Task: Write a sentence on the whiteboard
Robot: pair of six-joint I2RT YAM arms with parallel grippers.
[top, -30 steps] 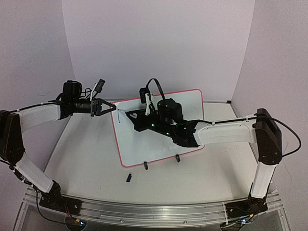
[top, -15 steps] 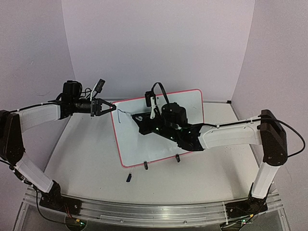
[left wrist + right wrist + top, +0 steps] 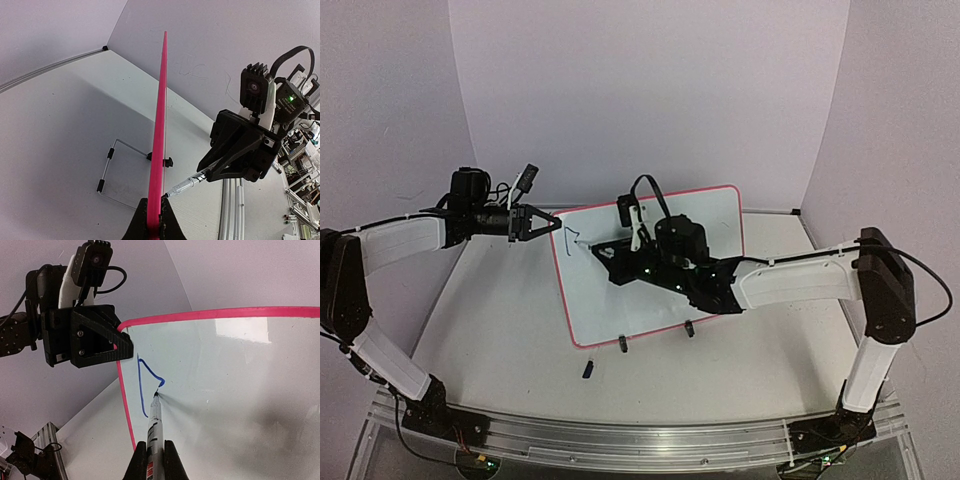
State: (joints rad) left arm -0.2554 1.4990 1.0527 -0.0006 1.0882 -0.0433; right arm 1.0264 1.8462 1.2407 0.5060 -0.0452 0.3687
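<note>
Whiteboard [image 3: 595,300]: white, pink rim, stands tilted back mid-table on black feet [image 3: 623,344]. Upper-left corner pinched tight in left gripper [image 3: 553,222]. Right gripper [image 3: 152,460] clamps marker [image 3: 154,422], tip touching board near left edge; wide white surface lies right of tip. Right wrist and top views show blue stroke [image 3: 142,385]. Only left wrist shows wire stand [image 3: 112,165] behind board.

You have open table [image 3: 490,330] left of the whiteboard [image 3: 720,215] and in front of it, apart from a small black piece [image 3: 588,369] near its feet. The right arm [image 3: 790,280], with its marker [image 3: 154,425], crosses the board's face; the left gripper [image 3: 552,225] occupies its upper left corner.
</note>
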